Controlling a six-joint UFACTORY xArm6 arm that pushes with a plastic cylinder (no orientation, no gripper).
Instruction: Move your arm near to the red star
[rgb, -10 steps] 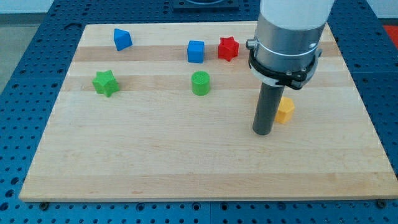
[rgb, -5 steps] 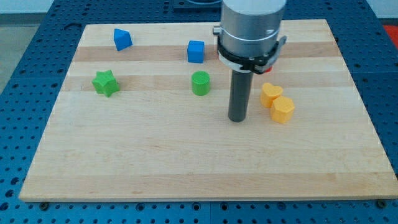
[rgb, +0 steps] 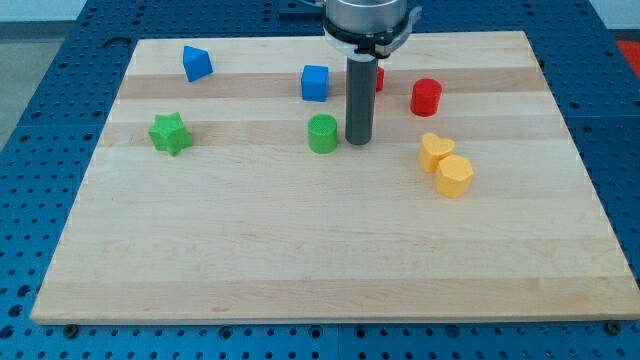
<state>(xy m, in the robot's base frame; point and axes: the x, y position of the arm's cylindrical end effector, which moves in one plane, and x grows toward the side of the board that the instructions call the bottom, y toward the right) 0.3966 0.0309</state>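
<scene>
Yellow plastic heart and hexagon blocks (rgb: 446, 165) sit nearest us toward the wooden board's (rgb: 300, 260) right edge, now uncovered since our rod has swept left and toward the far edge. Our tip (rgb: 359, 141) rests just right of the green cylinder (rgb: 322, 133); it carries nothing. Behind the rod, only a sliver of the red star (rgb: 379, 79) shows, so we are close. Its shape is hidden.

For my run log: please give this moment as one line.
my tip: right of green cylinder | red star: mostly hidden behind rod | task: tip near star
</scene>
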